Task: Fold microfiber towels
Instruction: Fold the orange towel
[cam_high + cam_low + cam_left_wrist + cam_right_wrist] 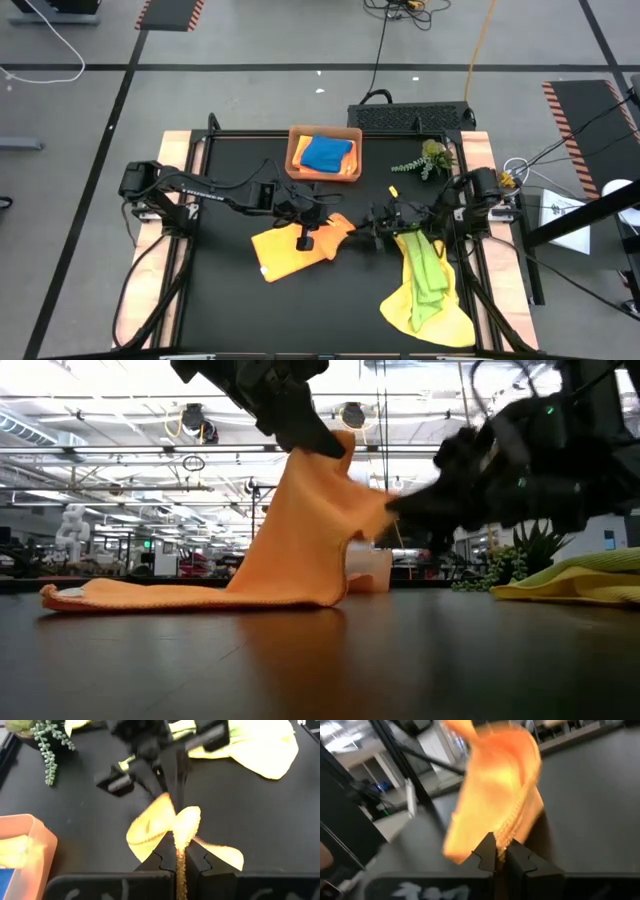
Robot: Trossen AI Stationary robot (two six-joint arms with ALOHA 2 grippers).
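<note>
From my station I see the black table (230,310) framed by pale wooden side boards (172,150). Near its far edge sits the orange-brown tray (296,160), just beside the middle. To that tray's right, apart from it, lies a small green plant sprig (428,160) with trailing beaded stems; I see it again in the left wrist view (46,745) and, low down, inside the table's far edge (510,565). Behind the table a dark perforated box (410,115) stands on the grey floor, a black cable (380,50) running away from it. Striped hazard mats (168,14) lie further off.
</note>
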